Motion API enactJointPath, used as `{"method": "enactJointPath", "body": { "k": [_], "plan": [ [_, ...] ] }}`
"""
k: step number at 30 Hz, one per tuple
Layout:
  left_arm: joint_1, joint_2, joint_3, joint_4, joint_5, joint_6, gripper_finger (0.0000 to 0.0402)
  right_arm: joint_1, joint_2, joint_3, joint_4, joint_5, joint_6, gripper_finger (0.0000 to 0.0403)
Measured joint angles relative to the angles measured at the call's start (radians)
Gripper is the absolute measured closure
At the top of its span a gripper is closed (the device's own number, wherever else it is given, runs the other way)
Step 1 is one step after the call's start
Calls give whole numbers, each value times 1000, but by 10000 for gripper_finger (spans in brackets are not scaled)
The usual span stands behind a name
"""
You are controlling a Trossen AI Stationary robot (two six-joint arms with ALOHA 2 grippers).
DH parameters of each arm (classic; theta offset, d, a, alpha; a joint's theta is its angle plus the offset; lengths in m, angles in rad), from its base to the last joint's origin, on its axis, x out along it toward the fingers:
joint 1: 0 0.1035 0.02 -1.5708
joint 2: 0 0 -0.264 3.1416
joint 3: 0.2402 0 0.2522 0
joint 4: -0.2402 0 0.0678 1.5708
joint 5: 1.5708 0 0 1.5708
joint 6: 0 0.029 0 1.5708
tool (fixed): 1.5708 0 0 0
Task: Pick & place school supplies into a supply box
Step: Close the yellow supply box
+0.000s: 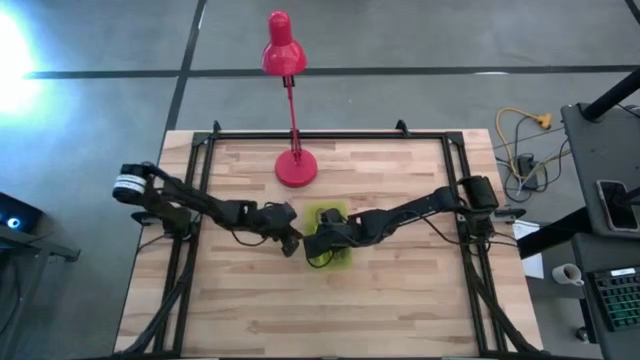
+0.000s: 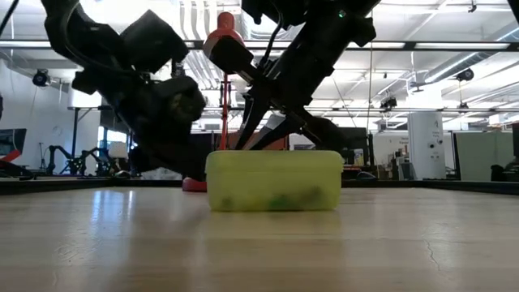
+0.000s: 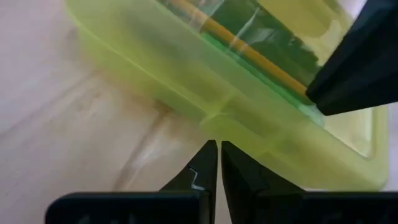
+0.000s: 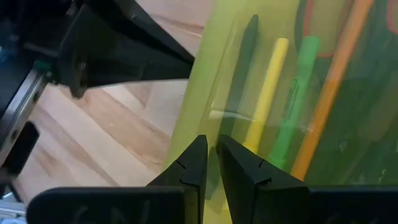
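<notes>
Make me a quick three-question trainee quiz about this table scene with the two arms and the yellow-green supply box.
1. True or false: the supply box lid is shut.
2. Which item shows through the lid in the right wrist view? A) green marker B) blue eraser C) metal ruler
3. Fill in: the red desk lamp stands on the table's ____ edge side, beyond the box.

Key:
1. True. In the low view the lid sits flat on the case.
2. A, beside a yellow pencil and an orange pencil.
3. Far. The left gripper and right gripper, both fingers nearly together, meet at the box.
</notes>
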Motion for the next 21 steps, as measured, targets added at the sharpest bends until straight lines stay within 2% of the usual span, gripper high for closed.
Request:
{"method": "enactJointPath", "body": {
  "k": [8,14,21],
  "plan": [
    [-1,131,-4,196,2,-4,396,2,-7,-8,-87,-13,5,364],
    [-9,135,-12,235,-7,117,396,0,-8,-10,-85,-53,-34,364],
    [-38,80,-17,248,-15,177,396,1,-10,-11,-86,-100,-50,364]
  ]
}}
